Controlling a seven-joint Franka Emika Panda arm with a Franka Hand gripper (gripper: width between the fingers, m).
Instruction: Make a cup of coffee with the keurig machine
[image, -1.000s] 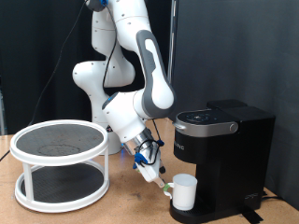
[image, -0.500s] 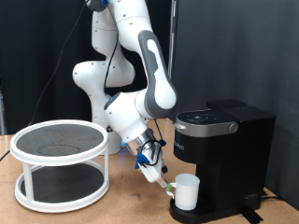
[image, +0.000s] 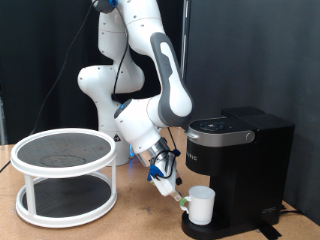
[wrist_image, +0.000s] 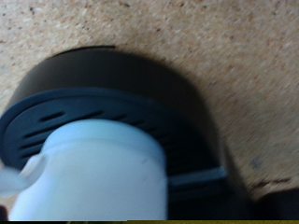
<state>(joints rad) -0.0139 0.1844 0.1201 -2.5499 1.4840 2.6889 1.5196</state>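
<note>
The white mug (image: 201, 205) stands on the round drip tray (wrist_image: 140, 112) of the keurig machine (image: 240, 160). The gripper (image: 177, 199) sits at its handle side; jaw state cannot be told. Keep the mug centred under the spout.

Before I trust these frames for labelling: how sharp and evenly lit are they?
Exterior view: sharp, evenly lit, the keurig machine dark against a black curtain. Wrist view: soft and blurred up close, the cup bluish-white on the drip tray, its shadow darkening the tray's rim.

The white cup (image: 202, 205) stands upright on the black keurig machine's (image: 238, 165) round drip tray, touching the gripper (image: 179, 200).
</note>
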